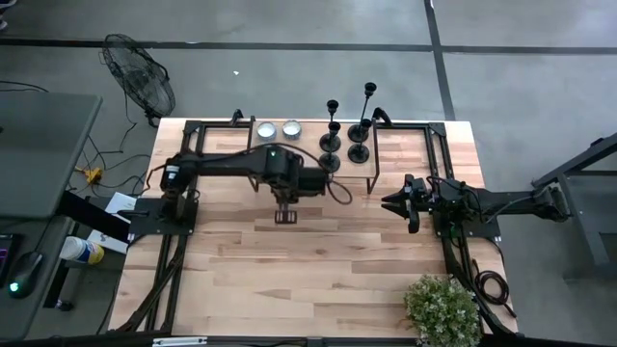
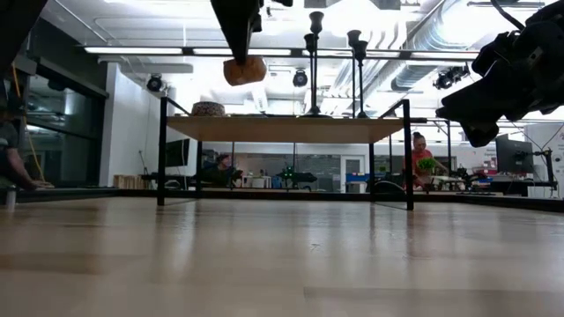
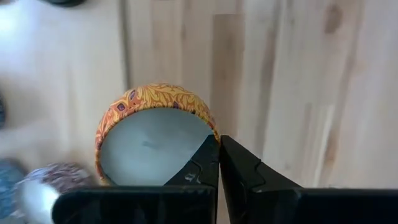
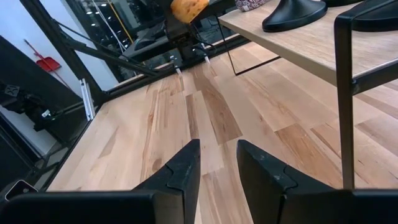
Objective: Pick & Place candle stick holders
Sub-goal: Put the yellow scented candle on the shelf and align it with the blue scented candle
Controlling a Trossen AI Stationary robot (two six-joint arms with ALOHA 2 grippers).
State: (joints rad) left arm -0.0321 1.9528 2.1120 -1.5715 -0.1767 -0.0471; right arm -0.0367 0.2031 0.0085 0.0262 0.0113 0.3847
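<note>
Several black candlestick holders point(image 1: 333, 145) stand on their round bases on the raised wooden shelf point(image 1: 395, 145) at the table's far middle. They also show in the low view point(image 2: 315, 62), and their bases show in the right wrist view point(image 4: 294, 14). My left gripper point(image 1: 286, 216) hangs in front of the shelf, above the table, shut on an orange patterned round tin candle point(image 3: 152, 134), which also shows in the low view point(image 2: 244, 70). My right gripper point(image 1: 389, 202) is open and empty at the table's right, level, pointing toward the table's left edge. My left gripper pinches the tin's wall at its rim point(image 3: 210, 132), one finger inside over the pale wax and one outside. The fingers come from above, pointing down. The tin hangs below them, lifted clear of the table, its open top up.
Two more round tins point(image 1: 278, 128) sit on the shelf's left part. The shelf's black metal legs point(image 4: 345, 99) stand near my right gripper. A potted plant point(image 1: 442, 308) stands at the near right corner. Bare tabletop point(image 1: 308, 270) lies in front of the shelf.
</note>
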